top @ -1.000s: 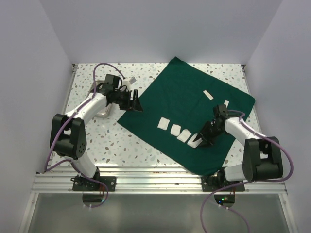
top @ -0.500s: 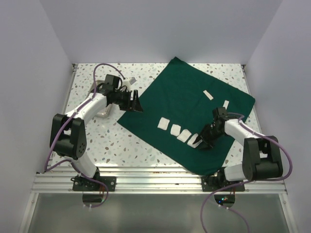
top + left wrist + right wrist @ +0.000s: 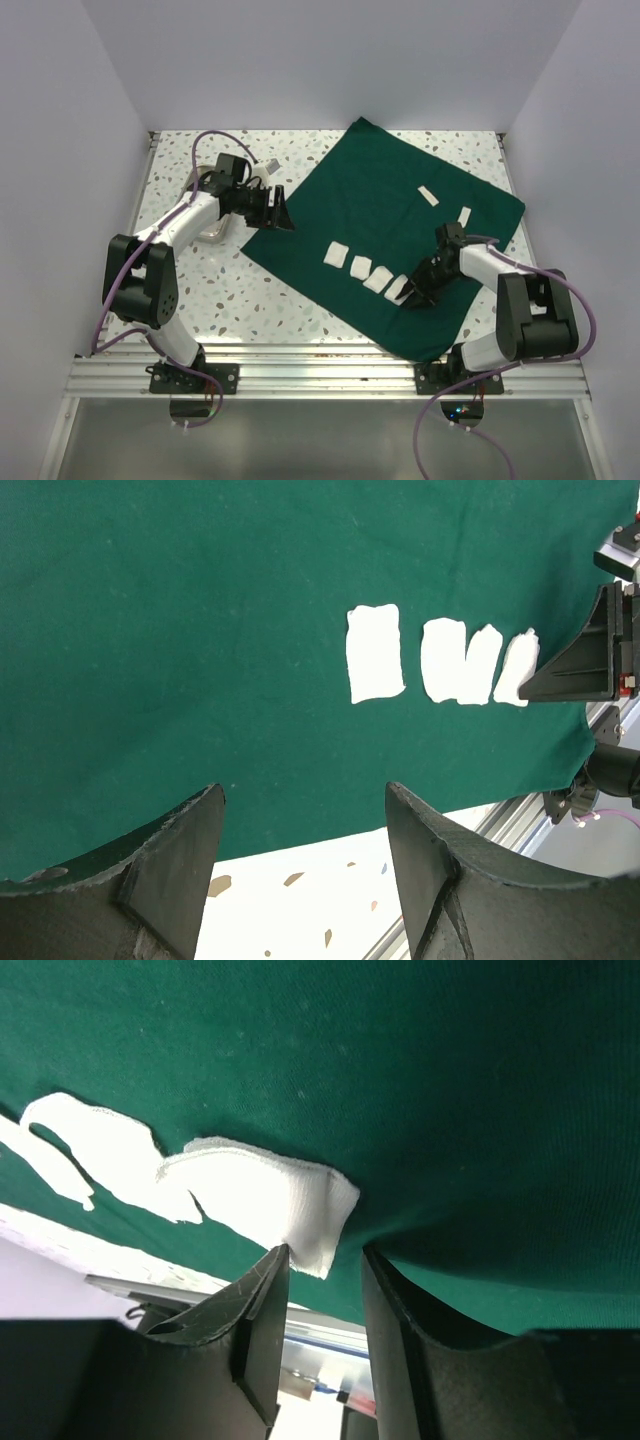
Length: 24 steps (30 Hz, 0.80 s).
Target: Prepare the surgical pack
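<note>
The surgical pack, a dark green drape (image 3: 385, 220), lies spread flat as a wide sheet. A row of several white gauze squares (image 3: 360, 267) lies on its near part. My right gripper (image 3: 412, 295) sits low at the rightmost gauze (image 3: 399, 290). In the right wrist view its jaws (image 3: 325, 1252) stand apart, with that gauze's raised, folded edge (image 3: 315, 1215) between the tips, touching the left finger only. My left gripper (image 3: 278, 212) hangs open and empty over the drape's left edge (image 3: 300, 825). The gauze row (image 3: 375, 652) shows ahead of it.
A small shiny metal tray (image 3: 212, 232) sits on the speckled table under the left forearm. Two small white strips (image 3: 428, 195) lie on the drape's far right part. The aluminium rail (image 3: 330, 375) runs along the near table edge, close to the drape's near corner.
The right forearm has swung slightly away from the near edge, and its gripper has nudged a little left at the rightmost gauze. The left arm has not moved.
</note>
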Available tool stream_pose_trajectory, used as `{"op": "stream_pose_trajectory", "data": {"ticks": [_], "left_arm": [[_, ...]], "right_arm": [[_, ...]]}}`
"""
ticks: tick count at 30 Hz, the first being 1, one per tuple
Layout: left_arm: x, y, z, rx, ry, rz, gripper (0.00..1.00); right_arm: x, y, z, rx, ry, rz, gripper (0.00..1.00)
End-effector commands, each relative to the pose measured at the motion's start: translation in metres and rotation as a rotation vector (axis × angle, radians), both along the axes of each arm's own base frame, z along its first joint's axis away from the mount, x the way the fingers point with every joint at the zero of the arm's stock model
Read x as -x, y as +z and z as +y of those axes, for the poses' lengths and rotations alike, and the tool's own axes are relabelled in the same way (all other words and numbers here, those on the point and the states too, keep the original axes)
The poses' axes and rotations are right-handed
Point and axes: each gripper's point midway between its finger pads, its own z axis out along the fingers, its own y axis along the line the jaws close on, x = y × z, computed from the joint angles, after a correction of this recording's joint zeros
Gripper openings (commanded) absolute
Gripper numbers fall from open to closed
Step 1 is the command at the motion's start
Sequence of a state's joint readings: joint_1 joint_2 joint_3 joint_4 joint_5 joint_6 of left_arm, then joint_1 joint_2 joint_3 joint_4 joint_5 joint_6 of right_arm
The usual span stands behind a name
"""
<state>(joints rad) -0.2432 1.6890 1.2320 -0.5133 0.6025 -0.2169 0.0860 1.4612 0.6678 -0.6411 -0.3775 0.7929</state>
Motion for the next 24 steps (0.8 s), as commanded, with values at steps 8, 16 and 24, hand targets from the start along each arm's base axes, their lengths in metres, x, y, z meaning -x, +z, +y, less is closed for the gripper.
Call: {"op": "stream_pose_trajectory", "data": {"ticks": [8, 16, 24], "left_arm": [[-0.003, 0.014, -0.001, 0.019, -0.016, -0.047, 0.69], [-0.006, 0.014, -0.002, 0.024, -0.018, -0.046, 0.69], [-0.005, 0.013, -0.003, 0.027, -0.020, -0.042, 0.69]], "right_arm": [[-0.011, 0.008, 0.001, -0.001, 0.004, -0.028, 0.36], [-0.010, 0.021, -0.003, 0.023, 0.015, -0.045, 0.37], [-0.014, 0.011, -0.002, 0.023, 0.011, -0.036, 0.37]]}}
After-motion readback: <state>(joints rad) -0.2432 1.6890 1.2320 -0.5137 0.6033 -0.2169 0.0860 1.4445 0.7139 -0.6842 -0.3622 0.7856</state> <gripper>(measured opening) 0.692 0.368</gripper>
